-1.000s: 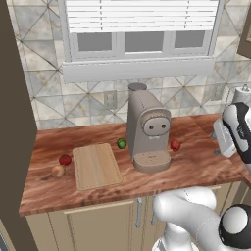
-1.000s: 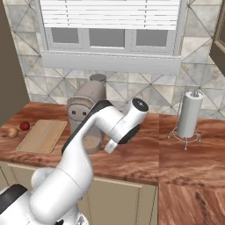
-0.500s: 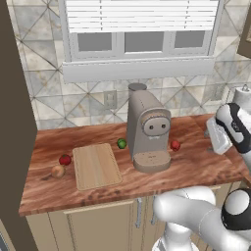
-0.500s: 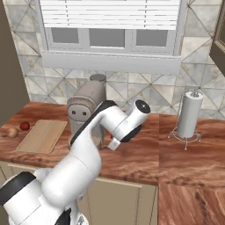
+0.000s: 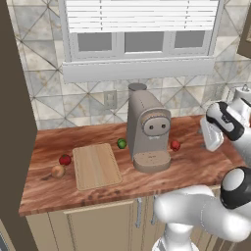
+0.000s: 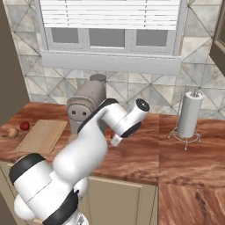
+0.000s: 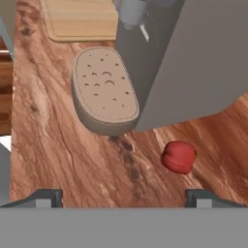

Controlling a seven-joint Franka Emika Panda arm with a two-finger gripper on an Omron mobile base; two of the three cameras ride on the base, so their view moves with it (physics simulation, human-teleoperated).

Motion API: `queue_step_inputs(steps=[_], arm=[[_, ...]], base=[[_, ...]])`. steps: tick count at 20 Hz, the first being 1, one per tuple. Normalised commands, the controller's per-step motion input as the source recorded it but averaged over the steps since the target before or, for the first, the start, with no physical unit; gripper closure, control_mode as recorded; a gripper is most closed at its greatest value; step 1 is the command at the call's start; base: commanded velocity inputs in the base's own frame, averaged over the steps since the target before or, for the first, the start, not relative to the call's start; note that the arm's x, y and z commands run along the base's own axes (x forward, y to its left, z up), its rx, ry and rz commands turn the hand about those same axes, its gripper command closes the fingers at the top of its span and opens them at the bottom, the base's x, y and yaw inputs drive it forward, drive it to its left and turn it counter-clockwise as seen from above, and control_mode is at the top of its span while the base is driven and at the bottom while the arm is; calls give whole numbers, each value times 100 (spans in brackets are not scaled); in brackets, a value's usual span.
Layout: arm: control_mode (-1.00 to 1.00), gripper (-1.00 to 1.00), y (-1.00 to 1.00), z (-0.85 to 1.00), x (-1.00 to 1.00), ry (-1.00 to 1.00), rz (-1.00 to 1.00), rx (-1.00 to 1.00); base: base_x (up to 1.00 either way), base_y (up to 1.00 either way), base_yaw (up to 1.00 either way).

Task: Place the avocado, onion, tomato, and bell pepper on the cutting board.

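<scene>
The cutting board (image 5: 96, 165) lies flat on the wood counter (image 5: 196, 169), left of the grey coffee machine (image 5: 147, 130), and I see nothing on it. The avocado (image 5: 121, 143) sits on the counter between the board's far right corner and the machine. A red round one (image 5: 64, 160) sits just beside the board's left edge, and the onion (image 5: 58, 171) is right next to it, a bit nearer to me. Another red one (image 5: 175, 145), lumpy like a bell pepper, sits on the counter right of the machine.

My gripper (image 5: 212, 138) hangs over the counter, farther right than that red one. Its two tips stand wide apart and hold nothing. In my hand view the red lumpy one (image 7: 178, 156) lies between the tips, farther out, near the machine's drip tray (image 7: 103, 90).

A paper towel roll (image 6: 190, 114) stands far to the right.
</scene>
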Motion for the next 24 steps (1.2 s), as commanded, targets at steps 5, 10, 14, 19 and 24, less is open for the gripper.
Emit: queue_step_inputs(steps=[5, 10, 14, 19, 24], arm=[[-100, -100, 0, -24, 40, -1, 3, 0], [-100, -100, 0, -28, 28, -2, 3, 0], [-100, -100, 0, -24, 13, -1, 1, 0], [-100, -100, 0, -21, 20, 0, 0, 0], [-100, -100, 0, -16, 12, -3, 0, 0]], base=[[0, 0, 0], [0, 0, 0], [0, 0, 0], [0, 0, 0], [0, 0, 0]])
